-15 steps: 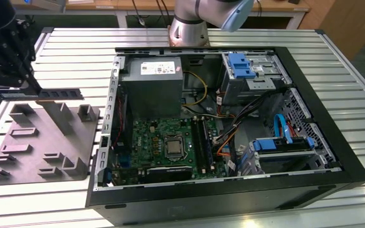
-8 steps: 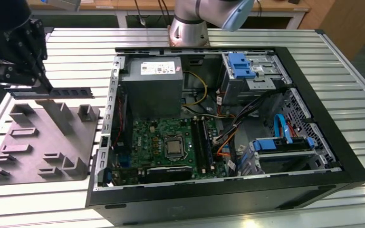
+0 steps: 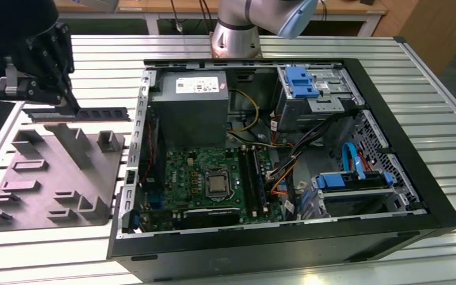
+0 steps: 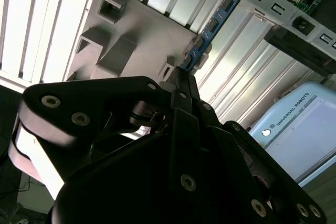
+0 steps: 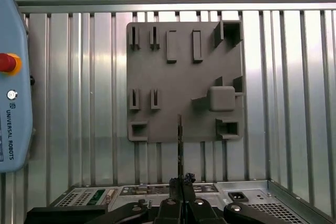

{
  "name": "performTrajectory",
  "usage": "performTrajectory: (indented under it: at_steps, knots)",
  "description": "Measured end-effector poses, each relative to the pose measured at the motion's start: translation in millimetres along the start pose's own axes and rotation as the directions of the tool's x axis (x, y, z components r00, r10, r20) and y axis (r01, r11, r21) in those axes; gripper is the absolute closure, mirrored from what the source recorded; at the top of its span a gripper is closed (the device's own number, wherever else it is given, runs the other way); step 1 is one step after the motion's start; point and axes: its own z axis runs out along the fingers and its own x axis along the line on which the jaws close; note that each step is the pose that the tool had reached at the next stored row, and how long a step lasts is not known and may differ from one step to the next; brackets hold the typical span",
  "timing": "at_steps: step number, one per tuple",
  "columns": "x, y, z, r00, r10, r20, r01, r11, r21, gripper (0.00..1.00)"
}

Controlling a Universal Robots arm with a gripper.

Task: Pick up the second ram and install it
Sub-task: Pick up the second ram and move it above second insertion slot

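Black gripper (image 3: 68, 104) fingers are clamped tight on the middle of the second ram (image 3: 93, 113), a long, thin, dark blue-green circuit-board stick with a row of small black chips. In the second wrist view the jaws pinch flat against it, and the blue stick (image 4: 212, 24) runs straight out from the gripper (image 4: 182, 77). In the first wrist view the same stick (image 5: 179, 145) is seen edge-on, as a thin dark line rising from the fingertips.

From where I stand the stick hangs level in the air. It is clear of the grey moulded holder tray (image 3: 38, 172) with its raised blocks and pockets, which lies flat below it on the ribbed metal table (image 3: 418, 71). Nothing else touches the stick.

Just beside the tray, on the exterior view's right, sits the open black computer case (image 3: 442, 208). Inside are the grey power-supply box (image 3: 188, 113), the green motherboard (image 3: 196, 166) and the long black memory slots (image 3: 250, 172).

I'd judge the pick-up done, since the stick is gripped and off its tray. The installing is not: the stick is outside the case and well apart from the slots. I cannot tell whether a first stick is seated there
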Motion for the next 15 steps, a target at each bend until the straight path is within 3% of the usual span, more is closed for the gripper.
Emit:
performTrajectory:
  at_steps: [15]
  knots:
    - [-8.8,-34.8,-0.5,1.0,0.0,0.0,0.0,1.0,0.0,0.88]
